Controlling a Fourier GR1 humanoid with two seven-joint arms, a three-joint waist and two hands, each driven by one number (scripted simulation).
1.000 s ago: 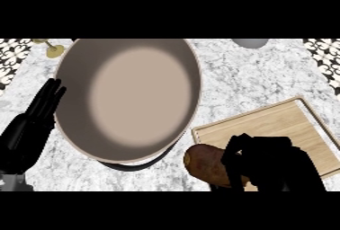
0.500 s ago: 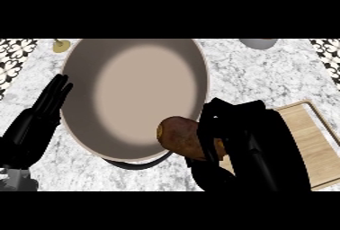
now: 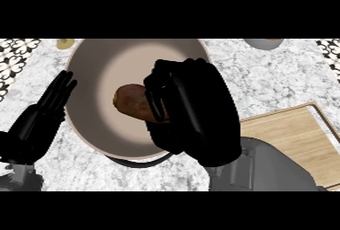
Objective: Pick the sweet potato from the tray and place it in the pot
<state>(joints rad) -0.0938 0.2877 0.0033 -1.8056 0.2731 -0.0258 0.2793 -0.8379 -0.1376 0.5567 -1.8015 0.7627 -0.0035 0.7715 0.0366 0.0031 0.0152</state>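
Observation:
A brown sweet potato point(image 3: 135, 103) hangs over the inside of the big beige pot point(image 3: 100, 67). My right hand point(image 3: 192, 108) is curled round its right end and covers part of it and of the pot's right rim. The wooden tray point(image 3: 292, 134) lies at the right, partly hidden by my right forearm. At the left, just outside the pot's rim, my left hand point(image 3: 40, 121) rests open with fingers pointing up.
The counter point(image 3: 279, 76) is grey-white marble. A small yellowish object point(image 3: 65, 43) sits at the top left and a grey bowl-like thing point(image 3: 264, 42) at the top right. A dark pot handle point(image 3: 143, 161) sticks out below the pot.
My right hand has carried the sweet potato from the tray leftwards and upwards, to above the pot's inside. The left hand has barely shifted.

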